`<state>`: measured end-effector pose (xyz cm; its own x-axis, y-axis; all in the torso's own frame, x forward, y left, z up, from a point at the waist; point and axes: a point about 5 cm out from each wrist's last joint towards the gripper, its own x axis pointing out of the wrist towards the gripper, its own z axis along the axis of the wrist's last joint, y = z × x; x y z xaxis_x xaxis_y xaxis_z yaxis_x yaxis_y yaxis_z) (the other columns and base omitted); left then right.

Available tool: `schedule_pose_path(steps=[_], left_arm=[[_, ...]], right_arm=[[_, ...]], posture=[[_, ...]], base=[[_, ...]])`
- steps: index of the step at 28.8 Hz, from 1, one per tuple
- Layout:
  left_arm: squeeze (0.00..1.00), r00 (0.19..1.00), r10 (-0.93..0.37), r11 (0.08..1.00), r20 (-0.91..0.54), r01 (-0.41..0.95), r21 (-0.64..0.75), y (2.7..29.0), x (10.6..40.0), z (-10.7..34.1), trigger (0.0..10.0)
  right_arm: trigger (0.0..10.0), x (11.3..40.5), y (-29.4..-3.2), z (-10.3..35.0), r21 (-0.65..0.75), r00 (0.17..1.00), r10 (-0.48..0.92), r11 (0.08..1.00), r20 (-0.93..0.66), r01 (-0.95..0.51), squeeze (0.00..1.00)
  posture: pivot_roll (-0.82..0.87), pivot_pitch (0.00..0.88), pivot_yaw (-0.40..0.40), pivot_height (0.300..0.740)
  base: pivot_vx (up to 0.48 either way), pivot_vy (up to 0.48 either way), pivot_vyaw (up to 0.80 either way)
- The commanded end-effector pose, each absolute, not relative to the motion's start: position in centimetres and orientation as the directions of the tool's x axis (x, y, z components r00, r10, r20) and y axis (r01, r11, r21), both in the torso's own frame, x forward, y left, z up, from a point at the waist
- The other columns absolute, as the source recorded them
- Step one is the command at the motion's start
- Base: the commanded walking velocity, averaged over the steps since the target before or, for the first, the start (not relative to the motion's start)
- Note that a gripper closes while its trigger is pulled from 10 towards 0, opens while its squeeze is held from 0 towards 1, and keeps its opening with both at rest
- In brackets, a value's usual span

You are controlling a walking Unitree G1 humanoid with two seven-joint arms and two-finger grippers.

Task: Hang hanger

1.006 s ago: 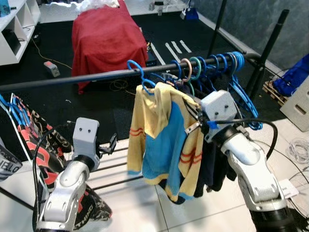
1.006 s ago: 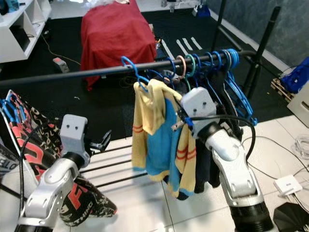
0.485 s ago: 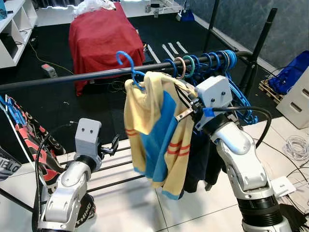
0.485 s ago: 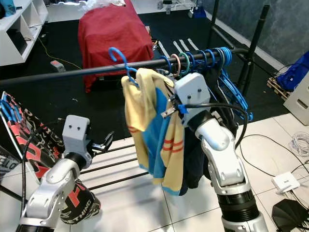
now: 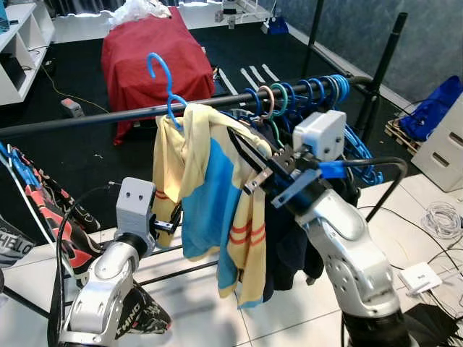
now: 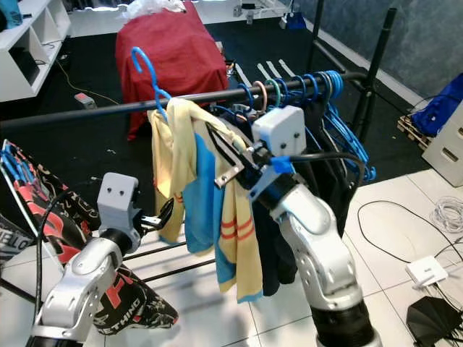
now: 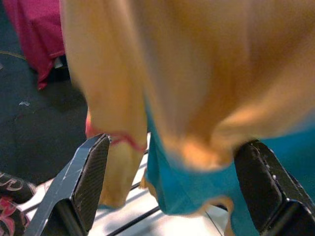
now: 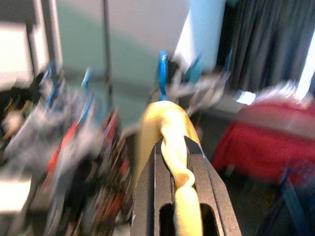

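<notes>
My right gripper (image 5: 249,155) pinches the soft yellow-and-blue top's (image 5: 210,195) shoulder over its light blue hanger (image 5: 165,87); my left gripper (image 7: 172,187) gapes wide below.

Red cloth (image 5: 155,54) draped behind; blue bag (image 5: 432,116) right; white shelf (image 6: 29,43) left.

The right hand (image 5: 242,148) pinches the shoulder of a yellow and blue top (image 5: 213,210) on a blue plastic hanger (image 5: 163,83), whose hook stands above the long black clothes rail (image 5: 94,120). The left hand (image 5: 171,220) hovers below the rail, at the top's hanging sleeve.
</notes>
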<state>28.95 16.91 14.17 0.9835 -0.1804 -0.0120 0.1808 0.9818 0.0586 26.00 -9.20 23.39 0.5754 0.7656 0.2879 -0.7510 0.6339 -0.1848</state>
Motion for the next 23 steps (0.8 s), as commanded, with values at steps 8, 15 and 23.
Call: schedule_pose_path(steps=[8,15,23], left_arm=[[0.00,0.992,-0.108,0.993,-0.057,0.111,0.044,20.4,28.5,13.5,10.0],[0.00,0.993,-0.111,0.991,-0.027,0.112,0.078,22.9,28.6,14.7,10.0],[0.00,0.945,-0.293,0.956,0.146,0.294,0.012,24.9,28.6,19.3,10.0]], right_arm=[[0.0,24.3,-11.1,19.9,-0.100,0.570,0.809,0.584,0.142,-0.805,0.00],[10.0,23.8,-12.2,20.5,0.015,0.571,0.798,0.579,0.191,-0.815,0.00],[10.0,21.7,-14.7,23.0,0.130,0.361,0.871,0.337,0.334,-0.933,0.00]], posture=[[-0.07,0.136,0.058,0.740],[-0.07,0.140,0.059,0.740],[-0.07,0.134,0.058,0.740]], base=[[0.000,0.000,0.00],[0.000,0.000,0.00],[0.000,0.000,-0.26]])
